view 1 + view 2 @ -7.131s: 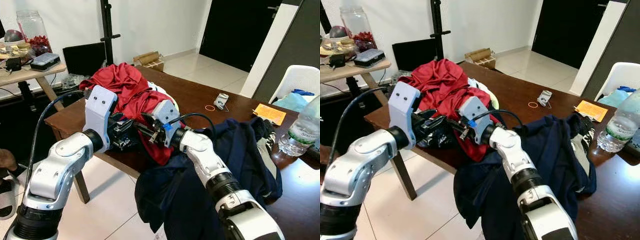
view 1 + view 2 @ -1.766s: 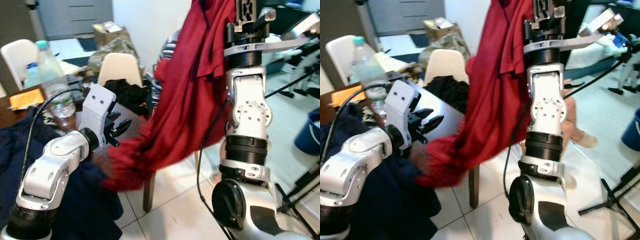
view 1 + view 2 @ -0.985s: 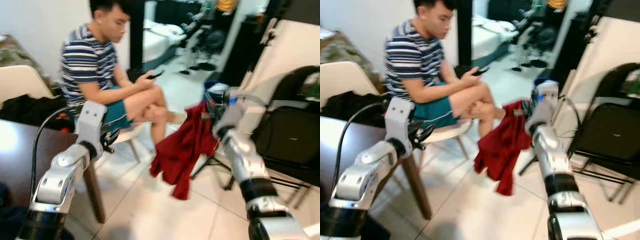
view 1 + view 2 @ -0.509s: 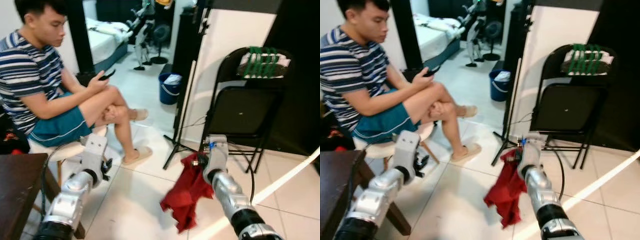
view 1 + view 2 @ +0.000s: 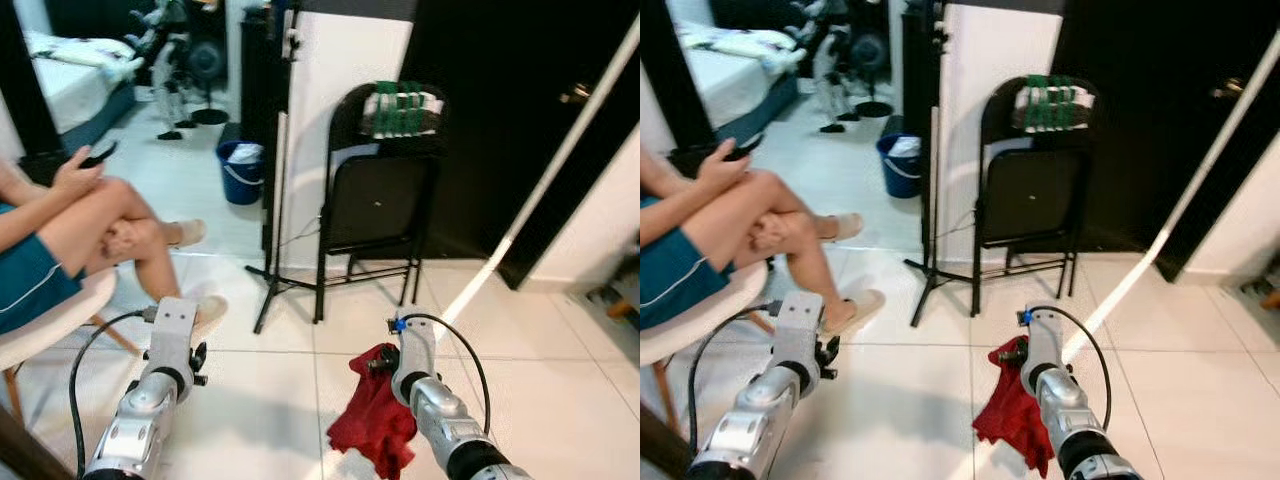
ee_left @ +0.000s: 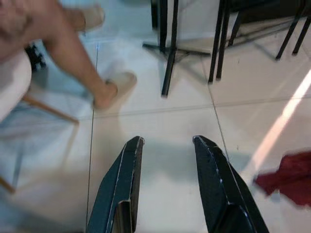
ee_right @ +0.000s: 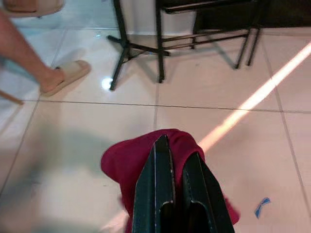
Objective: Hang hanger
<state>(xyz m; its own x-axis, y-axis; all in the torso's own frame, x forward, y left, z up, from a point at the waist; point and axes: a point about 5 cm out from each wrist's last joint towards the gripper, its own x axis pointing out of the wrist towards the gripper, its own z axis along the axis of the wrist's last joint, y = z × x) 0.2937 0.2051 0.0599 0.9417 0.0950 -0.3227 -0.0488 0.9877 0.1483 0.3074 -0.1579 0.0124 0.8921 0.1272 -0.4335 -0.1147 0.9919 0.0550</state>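
1. White tiled floor (image 5: 260, 400) takes up most of the scene, with a bright diagonal streak of light across it.
2. A person (image 5: 60, 225) sits at the robot's left on a pale chair, legs crossed, slippers on, holding a dark phone.
3. Straight ahead there's a black folding chair (image 5: 378, 205) against a white panel, with something green and white (image 5: 402, 107) lying over its backrest. Can't tell what it is. Just beside the chair is a black tripod stand (image 5: 275, 230), and a blue bucket (image 5: 240, 170) sits further back.
4. The red garment (image 5: 378, 422) hangs bunched from the right arm, low over the floor. The hanger itself I can't make out, presumably it's buried in the cloth.
5. Right tool (image 7: 173, 162): fingers pressed together, nearly no gap, clamped on the red garment, which spills out around and below the fingertips in the wrist view.
6. Left tool (image 6: 167, 143): fingers spread well apart, holding nothing and touching nothing, hovering over bare tile. The red cloth is off to one side of it, well apart.
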